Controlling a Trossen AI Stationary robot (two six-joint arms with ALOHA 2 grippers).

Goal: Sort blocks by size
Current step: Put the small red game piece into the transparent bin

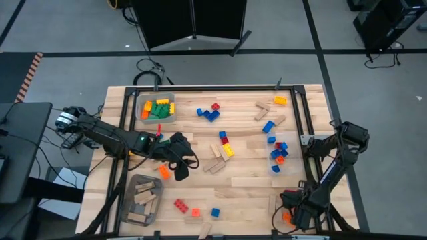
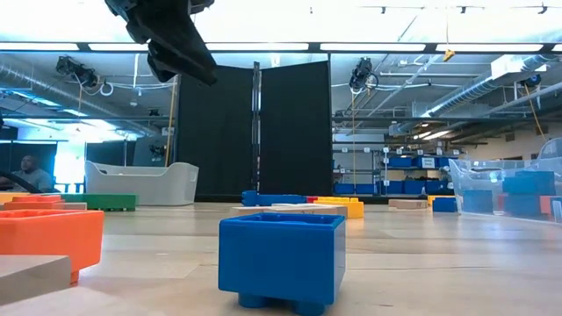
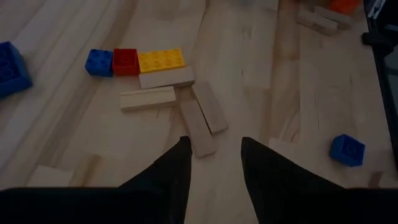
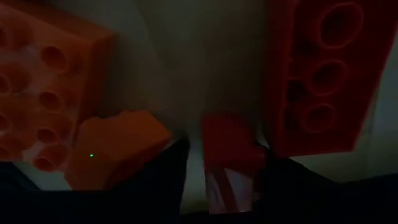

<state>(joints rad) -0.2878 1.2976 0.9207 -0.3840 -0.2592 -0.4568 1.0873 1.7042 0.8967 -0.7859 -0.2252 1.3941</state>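
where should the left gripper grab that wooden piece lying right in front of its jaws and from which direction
Probably across its two long sides near the middle, coming straight down. The wooden piece lies flat with a second one along one long side, so that side is tight. The left gripper hovers open above its near end.

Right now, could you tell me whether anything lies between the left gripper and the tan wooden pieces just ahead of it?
Nothing visible does. In the left wrist view, the left gripper is open and empty, and only bare table separates its fingertips from the nearest wooden piece in the cluster. The yellow brick and red brick sit beyond the wood, not in front.
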